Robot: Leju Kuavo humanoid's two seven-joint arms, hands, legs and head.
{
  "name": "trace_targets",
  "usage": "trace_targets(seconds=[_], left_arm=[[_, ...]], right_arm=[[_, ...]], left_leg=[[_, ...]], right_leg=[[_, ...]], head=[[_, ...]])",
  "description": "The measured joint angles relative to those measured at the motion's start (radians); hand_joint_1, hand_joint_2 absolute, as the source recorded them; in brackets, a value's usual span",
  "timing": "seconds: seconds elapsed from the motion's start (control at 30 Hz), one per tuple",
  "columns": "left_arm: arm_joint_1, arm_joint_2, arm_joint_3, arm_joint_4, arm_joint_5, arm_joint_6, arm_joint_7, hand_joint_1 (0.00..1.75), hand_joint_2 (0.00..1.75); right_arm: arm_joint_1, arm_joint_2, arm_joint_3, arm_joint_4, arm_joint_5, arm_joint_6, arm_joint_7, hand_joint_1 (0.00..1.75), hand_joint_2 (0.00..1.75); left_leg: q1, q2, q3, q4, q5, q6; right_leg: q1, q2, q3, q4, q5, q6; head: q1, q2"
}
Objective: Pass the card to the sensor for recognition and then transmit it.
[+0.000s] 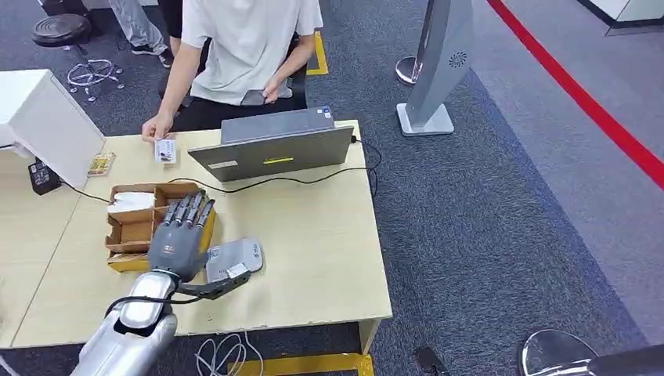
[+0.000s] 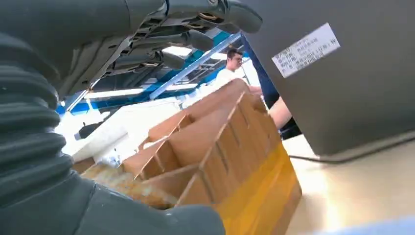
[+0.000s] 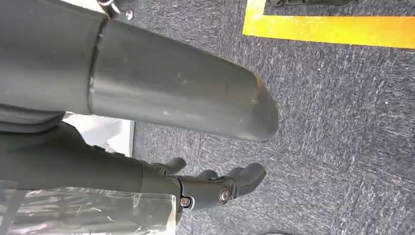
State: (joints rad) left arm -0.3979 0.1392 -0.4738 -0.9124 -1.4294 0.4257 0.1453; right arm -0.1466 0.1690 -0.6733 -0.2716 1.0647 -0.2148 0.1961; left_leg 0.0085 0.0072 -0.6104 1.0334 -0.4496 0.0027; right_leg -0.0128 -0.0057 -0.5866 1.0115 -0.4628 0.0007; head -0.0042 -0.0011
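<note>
Card (image 1: pixel 165 150) lies on the table's (image 1: pixel 329 266) far edge under a person's hand (image 1: pixel 156 128), beyond the box (image 1: pixel 135 227) from the left hand (image 1: pixel 180 235), which hovers empty, fingers straight and slightly apart. Right hand (image 3: pixel 215 188) hangs loosely curled over carpet. One card, one sensor (image 1: pixel 235 260), one laptop (image 1: pixel 274 145).

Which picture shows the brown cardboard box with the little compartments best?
The head view: the whole cardboard box sits on the table, with the left hand above it. The left wrist view shows its dividers close up, cut off. The right wrist view looks at the carpet.
</note>
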Motion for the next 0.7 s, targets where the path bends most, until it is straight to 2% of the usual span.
trace_targets(seconds=[0.23, 0.6, 0.63, 0.7], left_arm=[[0.067, 0.019, 0.010, -0.081, -0.001, -0.002, -0.008, 0.00, 1.75], [0.080, 0.026, 0.020, -0.101, -0.002, -0.006, -0.020, 0.00, 1.75], [0.081, 0.026, 0.021, -0.102, -0.003, -0.006, -0.020, 0.00, 1.75], [0.081, 0.026, 0.022, -0.103, -0.003, -0.005, -0.021, 0.00, 1.75]], right_arm=[[0.004, 0.000, -0.001, 0.000, -0.009, -0.002, -0.003, 0.00, 0.00], [0.004, 0.000, -0.003, 0.000, -0.009, -0.002, -0.003, 0.00, 0.00], [0.004, 0.000, -0.005, 0.000, -0.009, -0.002, -0.003, 0.00, 1.75], [0.004, 0.000, -0.007, 0.000, -0.009, -0.002, -0.003, 0.00, 1.75]], left_leg=[[0.000, 0.000, 0.000, 0.000, 0.000, 0.000], [0.000, 0.000, 0.000, 0.000, 0.000, 0.000], [0.000, 0.000, 0.000, 0.000, 0.000, 0.000], [0.000, 0.000, 0.000, 0.000, 0.000, 0.000]], right_leg=[[0.000, 0.000, 0.000, 0.000, 0.000, 0.000], [0.000, 0.000, 0.000, 0.000, 0.000, 0.000], [0.000, 0.000, 0.000, 0.000, 0.000, 0.000], [0.000, 0.000, 0.000, 0.000, 0.000, 0.000]], head=[[0.000, 0.000], [0.000, 0.000], [0.000, 0.000], [0.000, 0.000]])
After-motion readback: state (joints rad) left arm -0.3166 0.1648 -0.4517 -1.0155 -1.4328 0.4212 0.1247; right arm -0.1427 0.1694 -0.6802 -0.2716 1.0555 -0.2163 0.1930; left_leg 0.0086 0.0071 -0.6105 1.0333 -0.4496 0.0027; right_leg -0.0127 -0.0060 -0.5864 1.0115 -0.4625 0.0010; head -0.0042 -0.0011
